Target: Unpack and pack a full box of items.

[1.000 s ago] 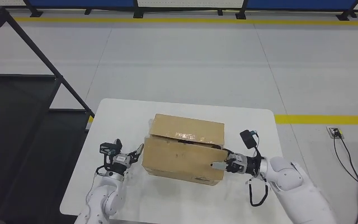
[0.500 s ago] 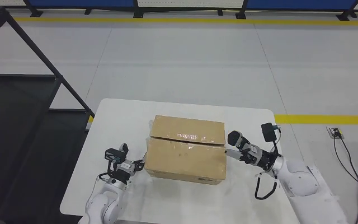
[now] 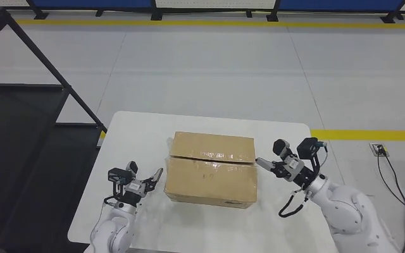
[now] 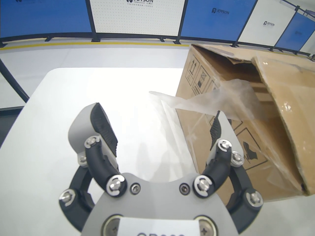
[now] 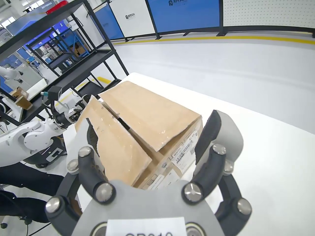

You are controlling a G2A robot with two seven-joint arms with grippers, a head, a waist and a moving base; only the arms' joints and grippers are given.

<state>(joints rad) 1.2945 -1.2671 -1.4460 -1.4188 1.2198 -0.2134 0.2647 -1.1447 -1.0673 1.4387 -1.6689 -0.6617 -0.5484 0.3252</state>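
On the white tabletop, centre: cardboard box, top flaps down with a slit between, contents hidden; left arm low at one end, left pincer wide, empty, just beside loose clear tape; right arm opposite, right pincer wide, empty.

1. The box is plain brown cardboard. It has black symbols on the end by the left gripper and a white label with black bars on the end by the right gripper.
2. The tape is clear and glossy, whitish where it hangs loose.
3. The table is white.
4. Both grippers are silver-grey with black links and black pads, which are ribbed on the left one.
5. The floor is pale grey with a yellow line.
6. The panels alternate blue and white, and the white ones are finely dotted.
7. The rack is black.
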